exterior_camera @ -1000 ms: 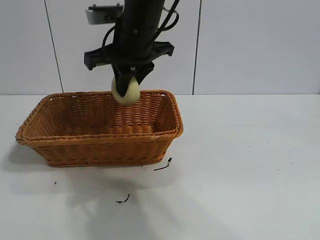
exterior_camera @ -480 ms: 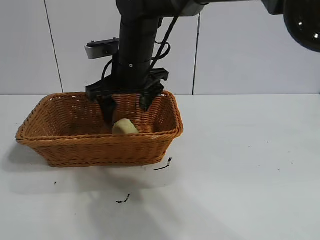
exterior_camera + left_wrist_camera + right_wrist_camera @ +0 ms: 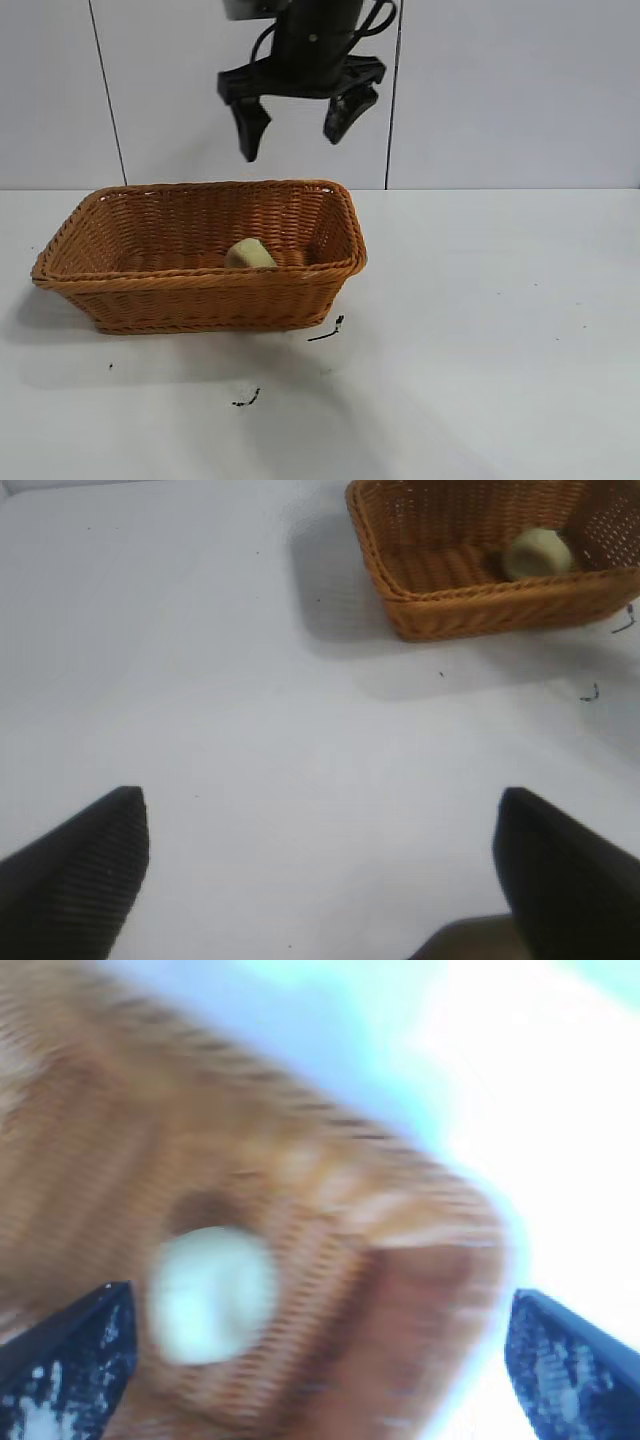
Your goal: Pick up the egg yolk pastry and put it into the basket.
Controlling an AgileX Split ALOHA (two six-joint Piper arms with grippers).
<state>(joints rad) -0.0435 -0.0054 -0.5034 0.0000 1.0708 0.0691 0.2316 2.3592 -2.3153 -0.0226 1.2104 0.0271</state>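
The egg yolk pastry (image 3: 250,254), a pale yellow-cream lump, lies inside the orange-brown wicker basket (image 3: 200,290), towards its right end. My right gripper (image 3: 295,125) hangs open and empty well above the basket's right half. In the right wrist view the pastry (image 3: 212,1293) lies on the basket floor (image 3: 420,1290) below the open right gripper (image 3: 318,1305). My left gripper (image 3: 320,800) is open and empty over bare table, far from the basket (image 3: 470,605); the pastry (image 3: 537,553) shows inside it.
The basket stands on a white table (image 3: 480,330) before a pale panelled wall. Small black scraps lie on the table in front of the basket (image 3: 327,330) and nearer the front edge (image 3: 247,400).
The right gripper held the pastry above the basket, lowered into it and let go. It has now risen open, and the pastry stays in the basket.
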